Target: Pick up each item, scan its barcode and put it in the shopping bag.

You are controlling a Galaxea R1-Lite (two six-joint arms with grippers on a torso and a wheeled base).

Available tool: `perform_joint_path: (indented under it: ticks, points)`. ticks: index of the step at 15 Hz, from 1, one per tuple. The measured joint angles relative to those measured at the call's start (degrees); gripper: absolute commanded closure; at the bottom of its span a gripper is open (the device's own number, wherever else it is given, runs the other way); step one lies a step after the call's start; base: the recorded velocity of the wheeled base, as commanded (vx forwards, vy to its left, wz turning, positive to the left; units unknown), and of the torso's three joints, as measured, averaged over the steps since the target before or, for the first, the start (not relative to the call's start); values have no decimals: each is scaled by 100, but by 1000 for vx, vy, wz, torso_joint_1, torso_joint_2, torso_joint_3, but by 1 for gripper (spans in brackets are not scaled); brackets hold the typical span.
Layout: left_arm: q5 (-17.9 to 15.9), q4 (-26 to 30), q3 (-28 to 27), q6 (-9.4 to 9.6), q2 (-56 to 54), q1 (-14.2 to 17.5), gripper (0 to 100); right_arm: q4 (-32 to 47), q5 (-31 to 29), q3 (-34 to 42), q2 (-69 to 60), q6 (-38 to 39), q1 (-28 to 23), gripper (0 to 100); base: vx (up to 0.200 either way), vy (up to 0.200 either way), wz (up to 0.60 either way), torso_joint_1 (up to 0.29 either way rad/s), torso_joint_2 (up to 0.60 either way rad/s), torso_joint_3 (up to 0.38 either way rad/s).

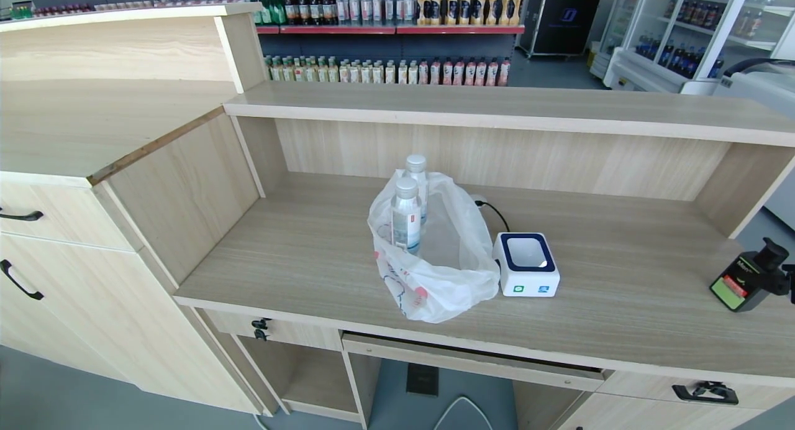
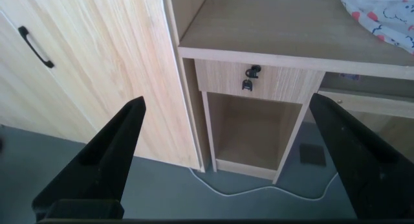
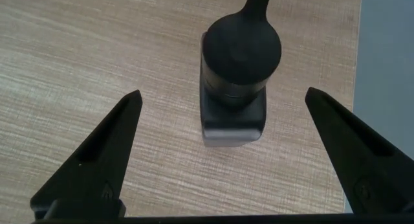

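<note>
A white plastic shopping bag (image 1: pixel 435 274) lies open on the wooden counter (image 1: pixel 621 306), with two clear bottles (image 1: pixel 407 222) standing inside it. Just right of the bag sits a white barcode scanner (image 1: pixel 525 263). A dark bottle (image 1: pixel 745 278) with a black cap and a green and red label stands at the counter's far right. My right gripper (image 3: pixel 223 93) is open low at this bottle (image 3: pixel 236 62), one finger on each side and apart from it. My left gripper (image 2: pixel 228 100) is open and holds nothing, high in front of the counter's left part, well away from the bag (image 2: pixel 381 13).
A raised shelf (image 1: pixel 497 107) runs over the back of the counter, and a tall cabinet (image 1: pixel 93 138) walls off its left side. Below the front edge are a locked drawer (image 2: pixel 249 78) and an open cubby (image 2: pixel 252 130). A black cable (image 1: pixel 494 212) runs behind the scanner.
</note>
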Motion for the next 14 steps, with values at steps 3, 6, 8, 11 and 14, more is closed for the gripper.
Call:
perform_joint_path:
  ticks: [3,6,8,11,14]
  points:
    - [0,0,0,0,0,-5,0,-83,0,-6,94,-2,143,0,0,0,0,0,0,0]
    - [0,2,0,0,0,0,0,-105,-16,-5,162,-9,234,0,0,0,0,0,0,0]
    - [0,2,0,0,0,1,0,-110,-22,-6,208,-5,265,0,0,0,0,0,0,0]
    - [0,0,0,0,0,0,0,-189,-27,-6,273,-5,295,0,0,0,0,0,0,0]
    - [0,0,0,0,0,0,0,-351,-24,-2,363,5,328,0,0,0,0,0,0,0]
